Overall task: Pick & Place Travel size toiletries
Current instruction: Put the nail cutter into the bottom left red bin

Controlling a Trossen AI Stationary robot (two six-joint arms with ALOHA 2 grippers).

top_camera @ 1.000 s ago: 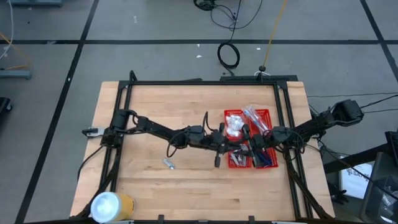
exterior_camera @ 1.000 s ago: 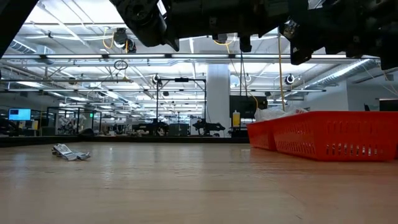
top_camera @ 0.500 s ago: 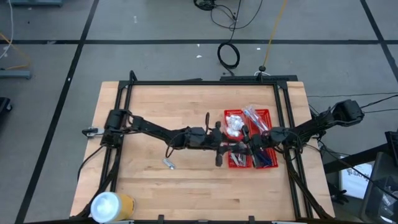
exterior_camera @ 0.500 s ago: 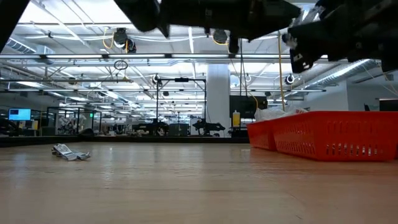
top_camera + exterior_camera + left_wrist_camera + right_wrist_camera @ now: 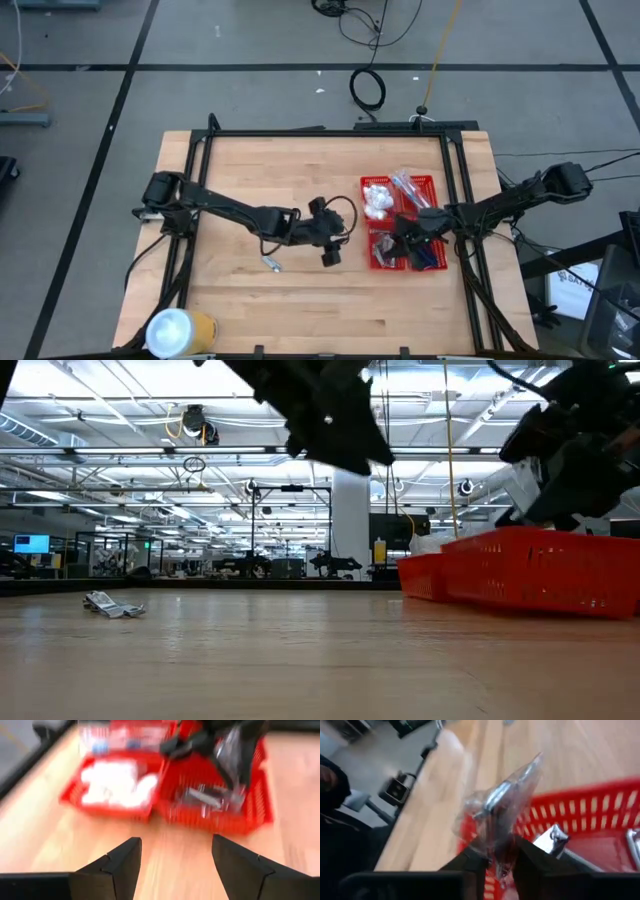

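Left gripper [image 5: 331, 257] sits over bare tabletop, just beside the red basket [image 5: 432, 182] on its left side, well clear of contents. Left wrist view: fingers [image 5: 117, 865] spread apart w/ nothing between them; jaws released, empty.

Right gripper [image 5: 400, 240] is over the basket's near half. Right wrist view: fingers [image 5: 535, 857] clenched on a clear crinkly packet [image 5: 502, 807] w/ a silver-grey item inside; packet sticks up out of the grip, above the basket wall. Low view: right gripper [image 5: 560, 470] sits above the basket rim [image 5: 530, 540]; the basket's right end appears raised off the table, contact w/ gripper cannot be told.

Basket contents, high view:
- Far-left compartment: white packets [image 5: 376, 197].
- Far-right compartment: blue-handled items in clear wrap [image 5: 410, 188].
- Near-left compartment: silver-grey tubes [image 5: 380, 258], partly hidden by right arm.
- Near-right compartment: blue items [image 5: 428, 258], partly hidden.

Loose on the table [image 5: 250, 170]: one small silver packet [image 5: 270, 263], left of the left gripper, apart from it; same item shows in low view at table level [image 5: 113, 604].

White-and-yellow roll [image 5: 178, 330] stands at near-left table corner, well apart from both arms.
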